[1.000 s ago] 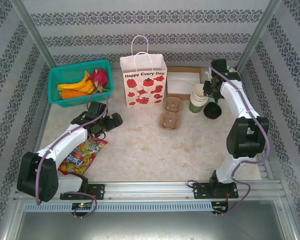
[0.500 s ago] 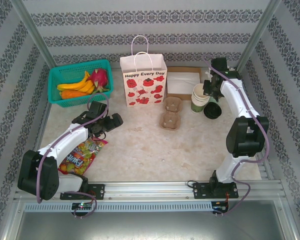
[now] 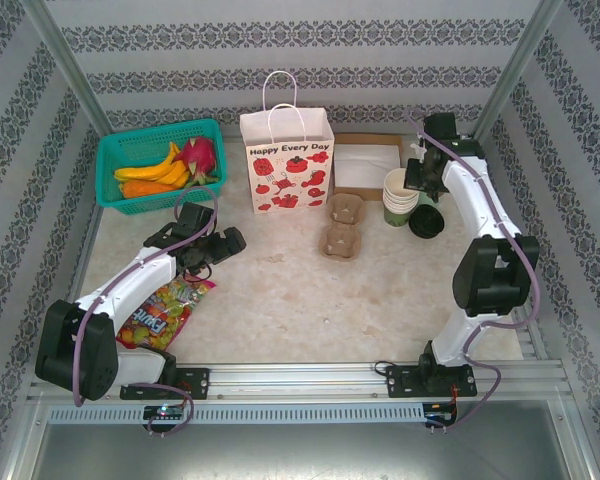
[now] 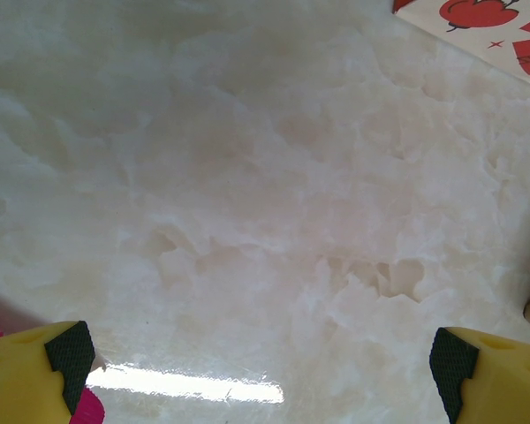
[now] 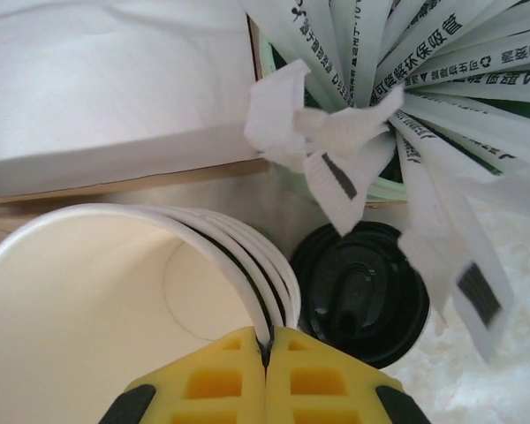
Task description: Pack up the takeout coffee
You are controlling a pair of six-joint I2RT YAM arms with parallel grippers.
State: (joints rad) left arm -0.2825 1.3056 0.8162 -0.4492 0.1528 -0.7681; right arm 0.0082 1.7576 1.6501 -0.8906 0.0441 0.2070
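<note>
My right end effector (image 5: pixel 267 353) is pinched shut on the rim of the white cups (image 5: pixel 88 300). Loose black lids sit just beside them, far right on the tabletop (image 3: pixel 280 290). I think a cup is light and squashy, so I should hold its sides softly. My left end effector (image 4: pixel 261 358) is wide.

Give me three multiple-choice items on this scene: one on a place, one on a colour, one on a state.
1. The loose lids sit:
A) in the far left corner
B) beside the stacked white cups
C) at the near edge, centre

2. These lids are:
A) black
B) white
C) red

3. The right gripper is:
A) wide open
B) shut on nothing
C) shut on the stacked white cups' rim

B: they show right next to the stack.
A: the lids are glossy black.
C: the jaws meet on the top rim.
</note>
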